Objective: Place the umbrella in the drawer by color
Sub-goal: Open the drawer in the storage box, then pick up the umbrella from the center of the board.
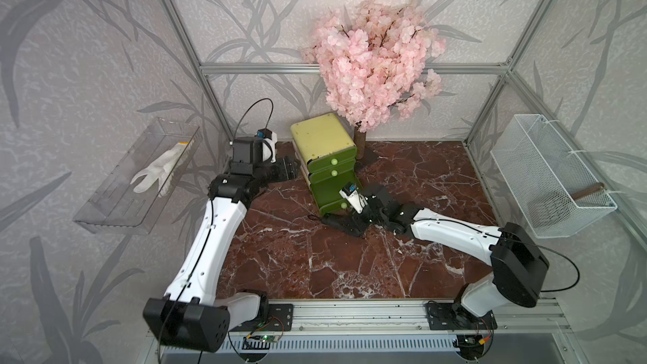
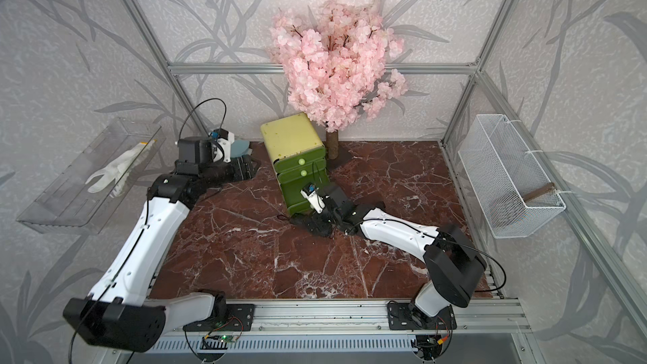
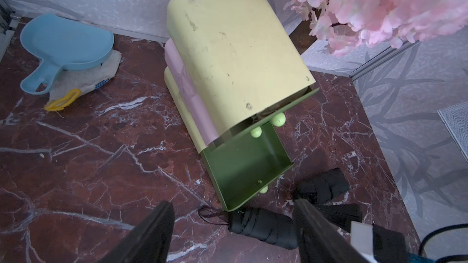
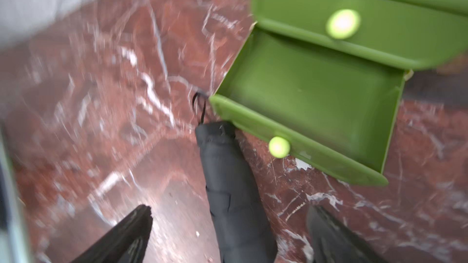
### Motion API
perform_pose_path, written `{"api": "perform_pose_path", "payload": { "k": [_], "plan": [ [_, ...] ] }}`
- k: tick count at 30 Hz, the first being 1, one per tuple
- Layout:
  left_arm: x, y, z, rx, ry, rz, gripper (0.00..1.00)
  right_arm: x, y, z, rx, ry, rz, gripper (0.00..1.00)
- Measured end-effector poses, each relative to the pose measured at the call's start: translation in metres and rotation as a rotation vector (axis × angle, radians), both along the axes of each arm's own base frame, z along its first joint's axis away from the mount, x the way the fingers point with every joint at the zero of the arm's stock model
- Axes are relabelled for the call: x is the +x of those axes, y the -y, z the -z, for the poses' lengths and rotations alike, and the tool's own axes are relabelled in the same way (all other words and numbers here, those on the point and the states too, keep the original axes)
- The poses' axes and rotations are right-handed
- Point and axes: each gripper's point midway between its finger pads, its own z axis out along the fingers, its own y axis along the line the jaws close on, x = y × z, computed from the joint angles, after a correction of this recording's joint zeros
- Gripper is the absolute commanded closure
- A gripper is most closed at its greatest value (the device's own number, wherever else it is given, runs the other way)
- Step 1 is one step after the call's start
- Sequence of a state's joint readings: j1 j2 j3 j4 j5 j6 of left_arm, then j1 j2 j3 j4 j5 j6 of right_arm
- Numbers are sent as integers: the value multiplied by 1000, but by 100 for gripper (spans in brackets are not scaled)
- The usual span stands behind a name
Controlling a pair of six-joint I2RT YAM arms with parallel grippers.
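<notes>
Red marble tabletop (image 1: 315,267), leaf-patterned walls behind. The black folded umbrella (image 4: 233,198) lies near the tabletop's middle, its strap end just beside the front of the open bottom drawer (image 4: 316,102). My right hand (image 4: 229,209) straddles it, jaws wide, gripping nothing. My left hand (image 3: 233,202) hangs open toward the back edge. I judge the umbrella light, soft-skinned over a stiff core and rather slippery, so it is best pinched across mid-length.
</notes>
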State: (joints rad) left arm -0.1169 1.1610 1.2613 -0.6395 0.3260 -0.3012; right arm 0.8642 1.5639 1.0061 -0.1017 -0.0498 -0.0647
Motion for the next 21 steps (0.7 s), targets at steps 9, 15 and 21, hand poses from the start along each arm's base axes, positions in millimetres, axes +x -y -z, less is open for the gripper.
{"api": "perform_pose_path", "payload": {
  "k": [9,15,21],
  "plan": [
    [-80,10,54,-85,-18,86,20,-17,3,49,-258,107,-281,20],
    [-101,8,59,-67,23,100,19,-9,-8,76,-379,70,-381,23],
    [-106,7,60,-66,34,102,19,3,-12,83,-440,50,-408,27]
  ]
}}
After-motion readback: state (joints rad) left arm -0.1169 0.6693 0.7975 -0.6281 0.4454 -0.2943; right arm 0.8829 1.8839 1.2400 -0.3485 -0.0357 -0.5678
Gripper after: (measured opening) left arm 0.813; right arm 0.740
